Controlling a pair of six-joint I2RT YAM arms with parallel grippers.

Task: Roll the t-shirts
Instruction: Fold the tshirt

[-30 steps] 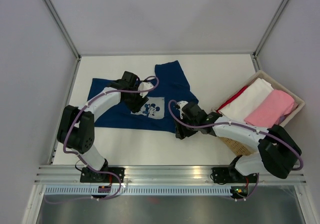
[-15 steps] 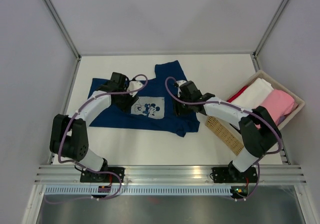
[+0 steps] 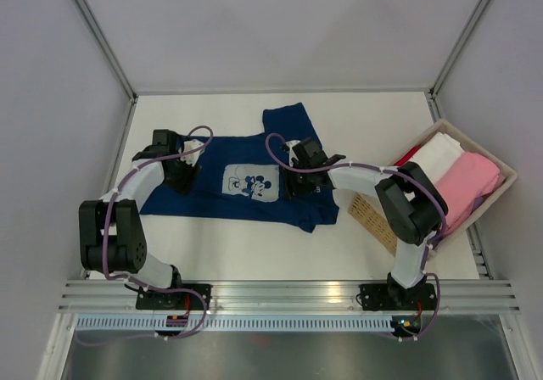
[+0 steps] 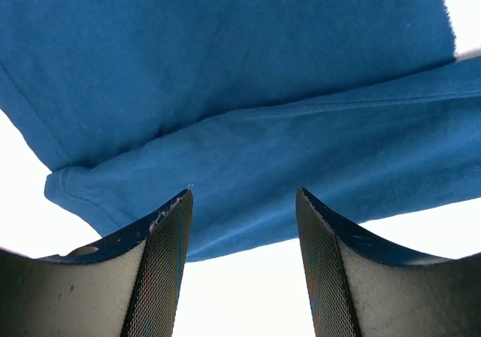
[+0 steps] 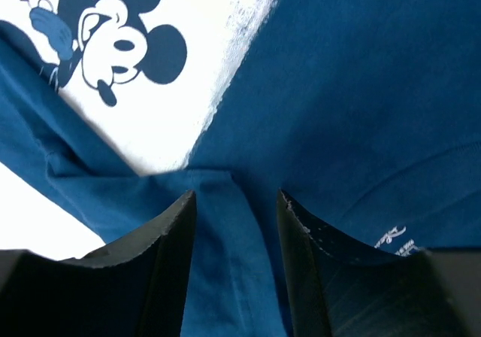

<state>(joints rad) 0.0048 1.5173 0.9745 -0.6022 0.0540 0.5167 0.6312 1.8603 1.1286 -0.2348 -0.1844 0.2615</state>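
The t-shirt [image 3: 216,153] is navy blue; its print [image 3: 252,182] is white with a navy and pale-blue cartoon mouse. The tan woven basket [image 3: 369,215] holds a pink cloth [image 3: 465,181] and a white cloth [image 3: 433,161].

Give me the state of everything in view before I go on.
navy t-shirt: spread on the table, near right part folded over, not rolled.
left claw: open, empty, over the shirt's left edge.
right claw: open, over a fold beside the print.
basket: at the table's right edge, holding cloth.
white cloth: folded, in the basket.
pink cloth: folded, in the basket.
red cloth: in the basket, mostly hidden.
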